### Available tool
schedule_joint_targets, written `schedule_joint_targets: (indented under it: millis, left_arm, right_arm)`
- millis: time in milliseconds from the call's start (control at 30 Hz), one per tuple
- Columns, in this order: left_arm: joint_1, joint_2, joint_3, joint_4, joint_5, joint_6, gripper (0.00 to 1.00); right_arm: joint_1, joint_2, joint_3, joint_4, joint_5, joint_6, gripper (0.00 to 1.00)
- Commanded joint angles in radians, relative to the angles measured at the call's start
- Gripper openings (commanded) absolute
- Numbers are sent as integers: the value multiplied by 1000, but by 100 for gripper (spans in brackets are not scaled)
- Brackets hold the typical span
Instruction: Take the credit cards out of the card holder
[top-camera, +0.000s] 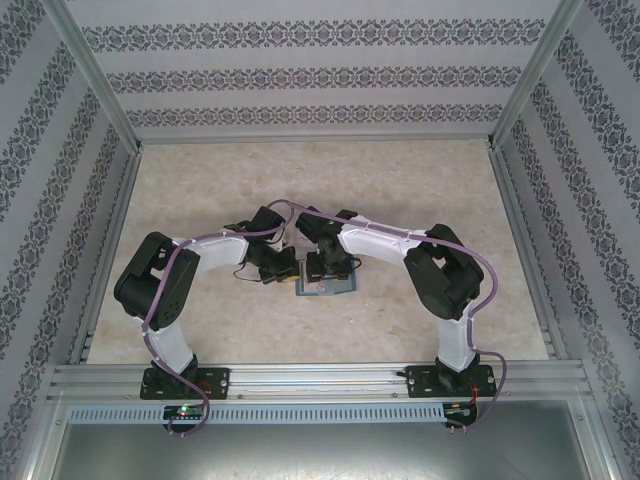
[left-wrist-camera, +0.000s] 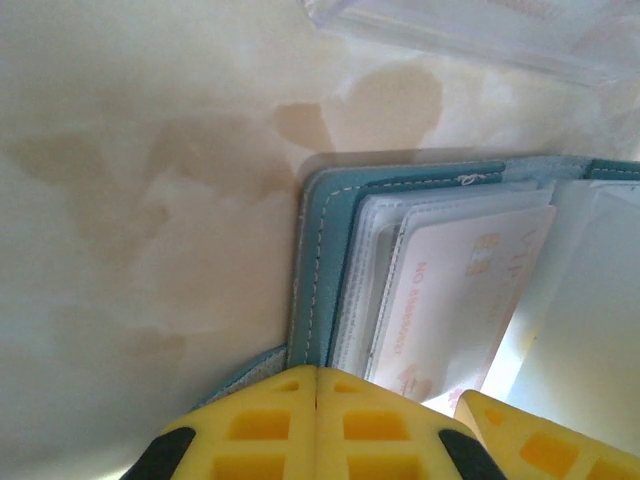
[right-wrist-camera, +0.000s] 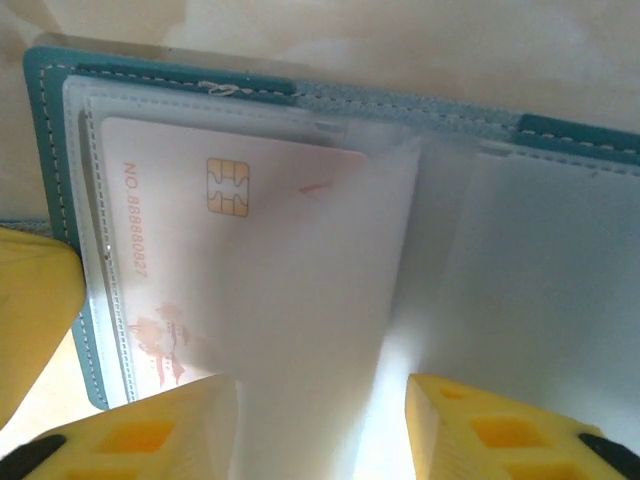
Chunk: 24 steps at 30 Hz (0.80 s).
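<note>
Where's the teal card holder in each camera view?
Top external: card holder mid-frame, slightly below centre.
Left wrist: card holder in the right half, teal edge upright.
Right wrist: card holder open across the frame, teal edge left.
Shared: pale credit card with red print, both wrist views.

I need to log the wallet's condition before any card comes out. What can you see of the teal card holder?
The teal-blue leather-look bifold card holder lies open on the pale marbled table, white stitching along its edges. Inside are clear plastic sleeves; one holds a pinkish-white credit card with a gold chip and red numbering. The left gripper, jaws shut, sits at its cover edge; the right gripper, jaws apart, hovers over the sleeves.
</note>
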Motion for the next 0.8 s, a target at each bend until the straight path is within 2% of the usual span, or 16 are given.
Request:
schedule_joint_targets:
  millis: [0,200,400,600,767]
  left_arm:
    - [-8,19,-5,-25,-12,21,1]
    - [-6,17,-2,-27,-11,20,1]
    - [-6,20,3,-34,-11,25,1]
    - [-6,20,4,-34,-12,26,1]
    - [-5,22,-1,-34,-12,27,1]
  right_arm:
    - [9,-25,15,-25,19,0,43]
    - [7,-33,13,-31,28,-8,20]
    - [-2,-54,-8,0,0,-10,9]
    - [-29,-77,-44,13,-9,-9,7]
    - [-42,-81,-52,-31,52,-30,15]
